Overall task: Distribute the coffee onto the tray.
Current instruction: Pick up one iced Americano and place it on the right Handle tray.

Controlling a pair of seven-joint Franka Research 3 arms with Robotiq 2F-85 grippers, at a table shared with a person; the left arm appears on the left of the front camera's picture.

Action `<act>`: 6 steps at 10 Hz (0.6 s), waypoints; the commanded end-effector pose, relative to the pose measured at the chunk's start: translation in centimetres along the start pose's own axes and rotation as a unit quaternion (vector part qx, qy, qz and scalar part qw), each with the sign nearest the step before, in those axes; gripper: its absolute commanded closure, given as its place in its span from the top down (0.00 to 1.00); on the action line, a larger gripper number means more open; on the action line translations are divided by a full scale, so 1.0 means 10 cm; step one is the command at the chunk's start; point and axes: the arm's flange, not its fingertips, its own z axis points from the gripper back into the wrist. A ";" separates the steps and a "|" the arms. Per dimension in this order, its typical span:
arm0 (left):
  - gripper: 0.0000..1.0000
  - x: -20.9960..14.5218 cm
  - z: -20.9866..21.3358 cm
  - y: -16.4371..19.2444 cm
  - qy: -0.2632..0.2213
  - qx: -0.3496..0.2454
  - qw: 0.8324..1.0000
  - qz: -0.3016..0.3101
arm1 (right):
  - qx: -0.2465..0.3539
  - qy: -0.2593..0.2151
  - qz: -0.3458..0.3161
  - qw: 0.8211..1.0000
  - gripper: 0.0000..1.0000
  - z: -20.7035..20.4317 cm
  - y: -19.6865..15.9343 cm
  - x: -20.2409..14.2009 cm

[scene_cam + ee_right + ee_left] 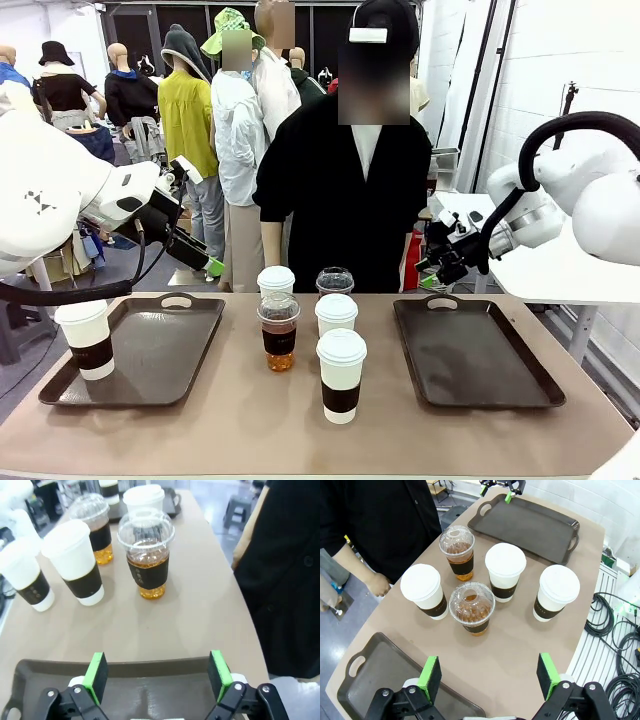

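Observation:
Three white lidded coffee cups with dark sleeves and two clear dome-lidded cups of brown drink stand clustered at the table's middle. Another white sleeved cup stands on the left tray at its near left corner. The right tray is bare. My left gripper hangs open above the left tray's far edge. Over the right tray's far edge, my right gripper is open, nothing between its pads.
A person in black stands at the far side, right behind the cups, one hand low at the table's edge. Cables lie on the floor beside the table. Bare tabletop runs along the front edge.

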 end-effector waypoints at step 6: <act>1.00 -0.01 0.00 0.01 -0.002 -0.004 1.000 0.002 | 0.016 -0.109 -0.006 0.994 1.00 -0.21 -0.10 -0.48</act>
